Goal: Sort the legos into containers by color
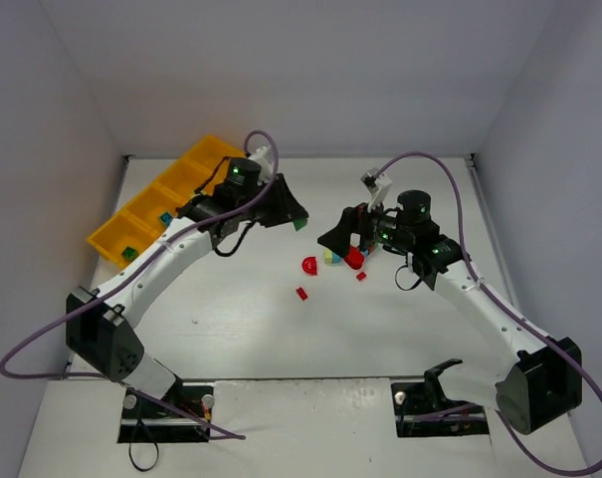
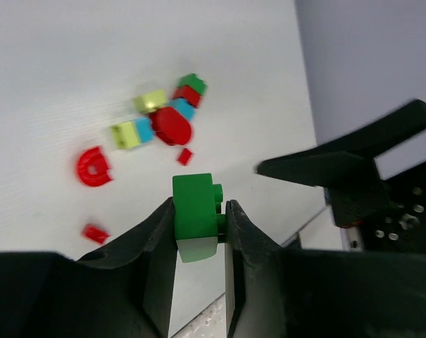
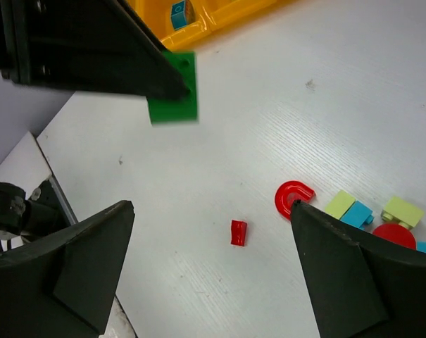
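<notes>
My left gripper (image 1: 295,219) is shut on a green brick (image 1: 301,226) and holds it above the table, right of the orange-yellow tray (image 1: 203,151). In the left wrist view the green brick (image 2: 195,211) sits clamped between the fingers. My right gripper (image 1: 338,239) is open and empty above the brick pile (image 1: 346,257). The right wrist view shows its gripper (image 3: 211,206) spread wide over a small red brick (image 3: 239,232), with the red half-round (image 3: 292,197) by the right fingertip. The pile holds red, teal, yellow-green and green bricks (image 2: 163,116).
The tray holds a teal brick (image 1: 165,218) in one compartment and a green one (image 1: 128,254) in the nearest. Two small red bricks (image 1: 301,293) (image 1: 361,276) lie apart from the pile. Walls enclose the table on three sides.
</notes>
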Robot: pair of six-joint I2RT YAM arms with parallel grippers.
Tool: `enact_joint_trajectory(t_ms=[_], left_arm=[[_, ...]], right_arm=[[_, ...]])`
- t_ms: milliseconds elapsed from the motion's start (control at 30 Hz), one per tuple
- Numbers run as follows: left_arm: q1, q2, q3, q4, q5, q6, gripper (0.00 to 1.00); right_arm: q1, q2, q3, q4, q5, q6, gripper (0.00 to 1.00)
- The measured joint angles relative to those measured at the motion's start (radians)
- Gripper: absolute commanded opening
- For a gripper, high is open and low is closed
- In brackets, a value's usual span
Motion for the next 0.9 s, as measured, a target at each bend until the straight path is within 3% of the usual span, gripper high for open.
enact_joint_trajectory(t_ms=[100,300,400,500,767,900], left_arm=[[0.129,-0.068,-0.045,-0.081,-0.036,0.03,0.0],[0.509,-0.182,-0.056,-0.259,-0.175,0.135,0.0],[0.7,-0.201,-0.056,-0.316,-0.229,0.187,0.01],[0.818,-0.184,-0.064,-0.323,-0.258,0.214,0.01],[0.894,-0.003,-0.064,-0.293,-0.314,0.266,0.02],[0.899,0.101,-0.054,-0.289,-0.336,0.288,0.14]], right_arm=[[0.0,-0.012,-0.009,-0.009,0.019,-0.002,0.91],[0.0,-0.042,-0.049,-0.02,0.041,0.004,0.91],[0.0,-0.046,-0.069,-0.025,0.042,0.017,0.91],[0.0,-0.056,-0.083,-0.029,0.042,0.023,0.91],[0.0,-0.117,-0.124,-0.029,0.042,0.051,0.91],[0.0,-0.16,-0.163,-0.031,0.046,0.055,0.92]])
